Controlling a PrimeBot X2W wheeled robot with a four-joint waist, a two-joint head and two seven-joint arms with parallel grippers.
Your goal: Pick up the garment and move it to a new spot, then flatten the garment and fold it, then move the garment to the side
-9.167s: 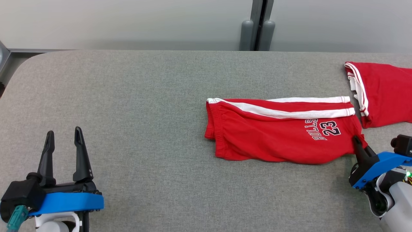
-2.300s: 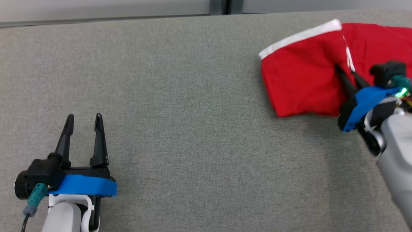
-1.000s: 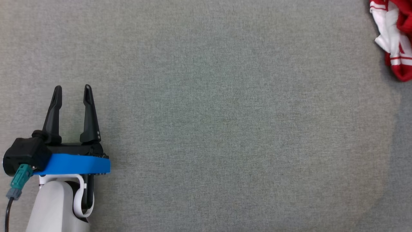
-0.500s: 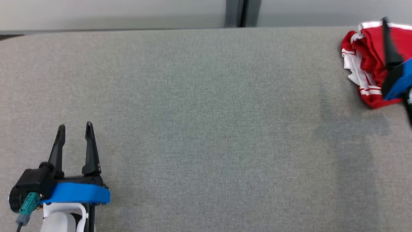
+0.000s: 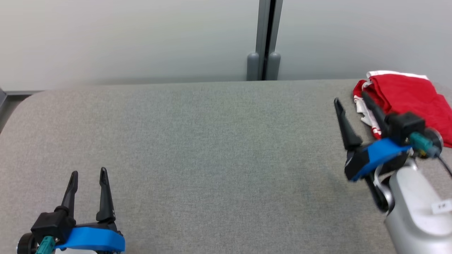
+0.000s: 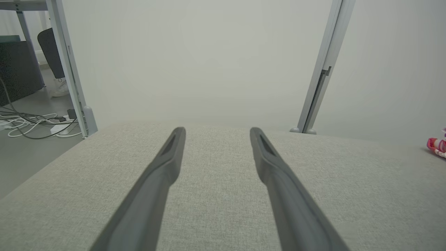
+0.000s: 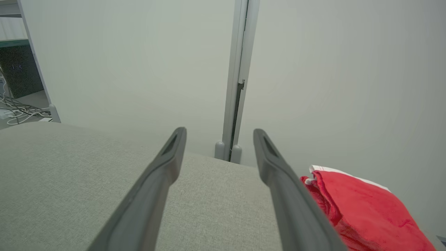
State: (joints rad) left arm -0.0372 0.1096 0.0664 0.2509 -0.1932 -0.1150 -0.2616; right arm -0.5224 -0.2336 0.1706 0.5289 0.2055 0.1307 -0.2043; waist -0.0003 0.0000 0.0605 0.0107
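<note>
Closing out the last step, by the look of it: garment (image 5: 406, 93) lies aside in a red heap at the far right corner of the table (image 5: 212, 141).
Right claw (image 5: 350, 97): spread wide, empty, fingers slanting toward the far edge, just beside the heap.
Left claw (image 5: 88, 172): wide, empty, low at the near left corner.
Next move, likely: draw the right arm clear without snagging cloth.

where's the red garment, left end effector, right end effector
red garment (image 5: 413, 93), head view, middle of red fabric
left end effector (image 5: 88, 171), head view, midway between fingertips
right end effector (image 5: 350, 97), head view, midway between fingertips
</note>
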